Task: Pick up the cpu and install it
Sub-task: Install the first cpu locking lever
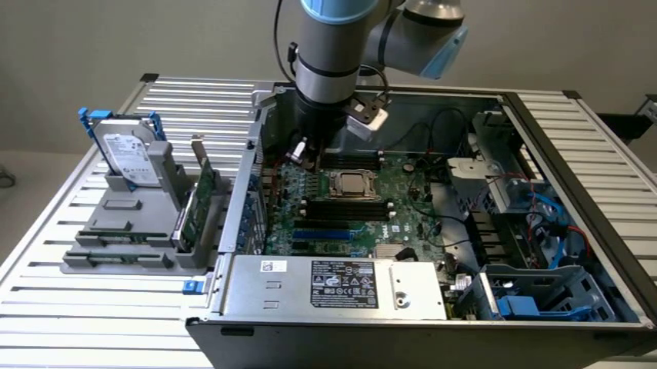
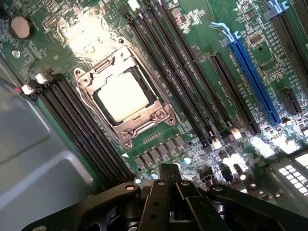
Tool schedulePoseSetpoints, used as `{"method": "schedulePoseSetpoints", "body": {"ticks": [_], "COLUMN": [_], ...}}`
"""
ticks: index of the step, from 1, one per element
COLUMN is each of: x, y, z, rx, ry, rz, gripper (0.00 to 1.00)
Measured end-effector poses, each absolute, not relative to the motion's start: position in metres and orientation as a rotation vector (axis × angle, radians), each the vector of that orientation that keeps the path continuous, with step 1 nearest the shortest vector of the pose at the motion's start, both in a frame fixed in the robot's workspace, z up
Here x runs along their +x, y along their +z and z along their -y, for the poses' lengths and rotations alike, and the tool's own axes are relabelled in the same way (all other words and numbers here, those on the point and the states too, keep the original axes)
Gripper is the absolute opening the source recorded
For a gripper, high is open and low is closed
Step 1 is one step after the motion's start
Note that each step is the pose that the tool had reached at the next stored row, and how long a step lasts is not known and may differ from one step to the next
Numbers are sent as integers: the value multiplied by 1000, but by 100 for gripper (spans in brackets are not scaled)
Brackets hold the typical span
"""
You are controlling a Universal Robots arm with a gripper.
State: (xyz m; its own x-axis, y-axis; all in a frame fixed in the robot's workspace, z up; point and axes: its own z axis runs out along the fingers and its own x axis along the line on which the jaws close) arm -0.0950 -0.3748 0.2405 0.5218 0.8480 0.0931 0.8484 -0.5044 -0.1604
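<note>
The cpu [image 1: 352,184] lies flat inside the dark socket with its metal frame [image 1: 331,187], in the middle of the green motherboard in the open computer case. In the wrist view the cpu [image 2: 122,96] shows as a pale shiny square within the socket frame [image 2: 161,115]. My gripper [image 1: 303,151] hangs inside the case a little towards the exterior view's left of the socket, above the board. Its black fingers [image 2: 169,173] are shut together with nothing between them, clear of the cpu.
Black memory slots [image 2: 183,72] flank the socket, and a blue card slot [image 2: 250,82] runs beside them. A hard drive with blue handles [image 1: 128,157] stands on a grey rack outside the case. The power supply [image 1: 339,284] and cable bundles [image 1: 544,223] line the case edges.
</note>
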Motion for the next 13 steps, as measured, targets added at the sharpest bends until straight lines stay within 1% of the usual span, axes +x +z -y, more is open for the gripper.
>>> {"method": "schedulePoseSetpoints", "body": {"ticks": [13], "x": [-93], "y": [241], "z": [375], "rx": [-2414], "ry": [23], "rz": [1703], "gripper": [11]}}
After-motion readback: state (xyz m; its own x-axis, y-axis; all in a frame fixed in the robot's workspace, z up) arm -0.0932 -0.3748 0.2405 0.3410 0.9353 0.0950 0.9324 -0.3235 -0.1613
